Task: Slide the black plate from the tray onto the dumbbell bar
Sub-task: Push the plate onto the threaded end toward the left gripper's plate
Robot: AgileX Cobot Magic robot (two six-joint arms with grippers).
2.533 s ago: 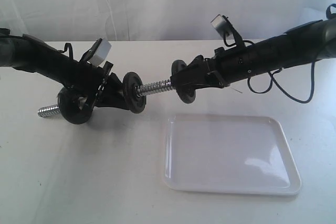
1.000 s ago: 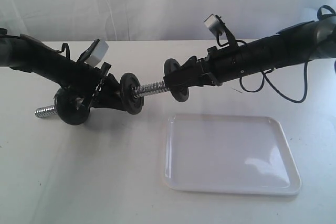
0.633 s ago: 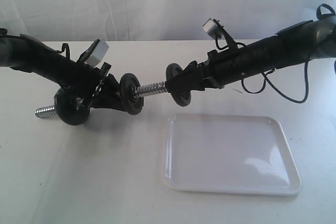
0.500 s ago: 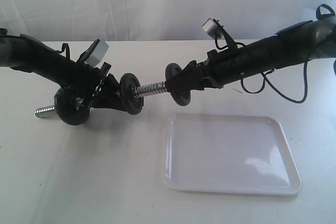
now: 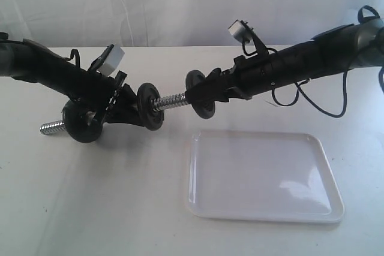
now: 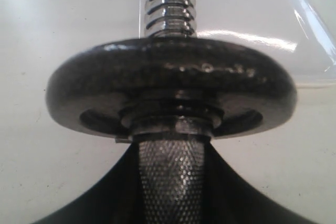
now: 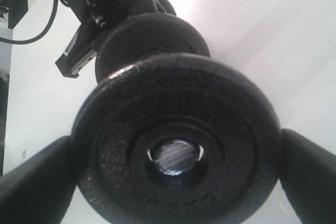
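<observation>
Over the desk, just beyond the far left corner of the tray, the black plate stands on edge at the right-hand end of the dumbbell bar. The bar's threaded tip shows inside the plate's centre hole (plain from the right wrist). The right gripper clamps the plate by its rim, pinching it from both sides. Two more black discs sit on the bar: one just beside the left gripper, the other beyond it toward the desk's left edge. The left gripper's jaws are closed on the bar's knurled middle, and the bar tilts up toward the right. The white tray lies near the desk's front right.
</observation>
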